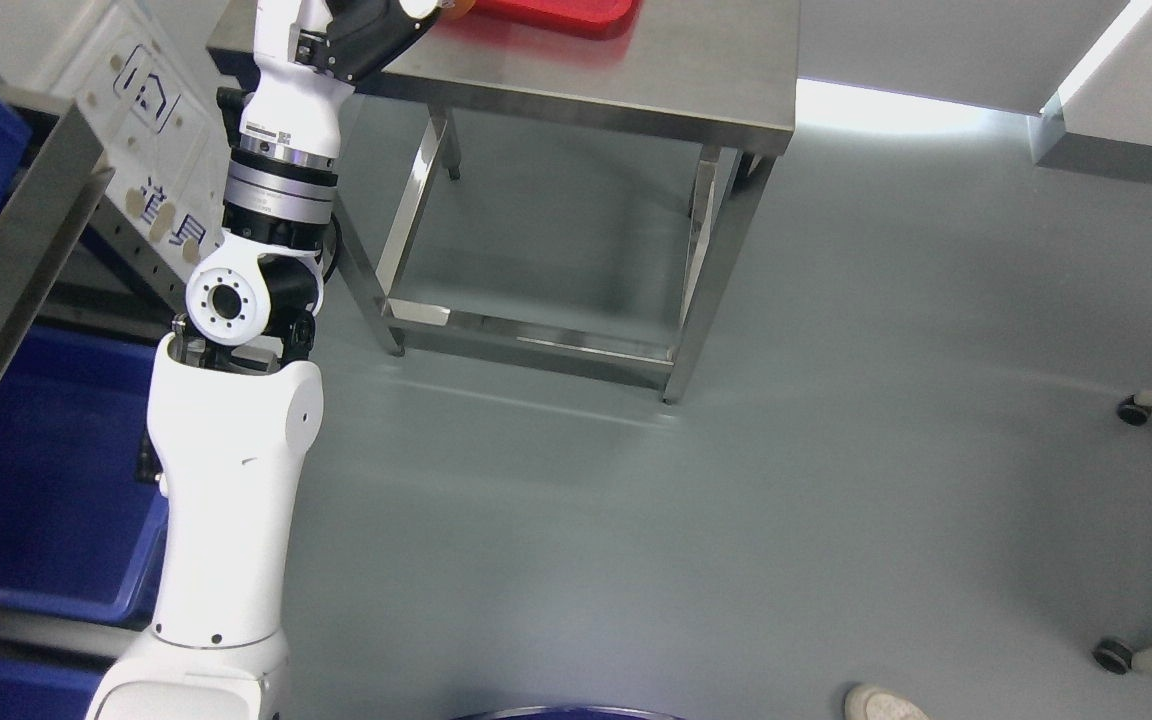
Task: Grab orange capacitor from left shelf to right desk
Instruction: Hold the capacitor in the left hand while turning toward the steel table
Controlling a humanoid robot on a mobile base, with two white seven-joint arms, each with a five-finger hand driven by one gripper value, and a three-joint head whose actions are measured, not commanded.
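My left arm (236, 420) rises from the lower left to the top edge. Its dark hand (376, 25) is over the near left corner of the steel desk (656, 70), and the frame cuts off most of it. A sliver of the orange capacitor (455, 7) shows at the hand's tip, held in it, right beside the red tray (556, 12) that lies on the desk. The left shelf's steel rail (16, 250) runs along the left side. The right arm does not show.
Blue bins (36, 490) sit in the left shelf, with a white sign panel (151, 150) beside my forearm. Chair casters (1132, 410) stand at the right and a person's shoe (881, 705) is at the bottom edge. Grey floor (736, 500) lies in front of the desk.
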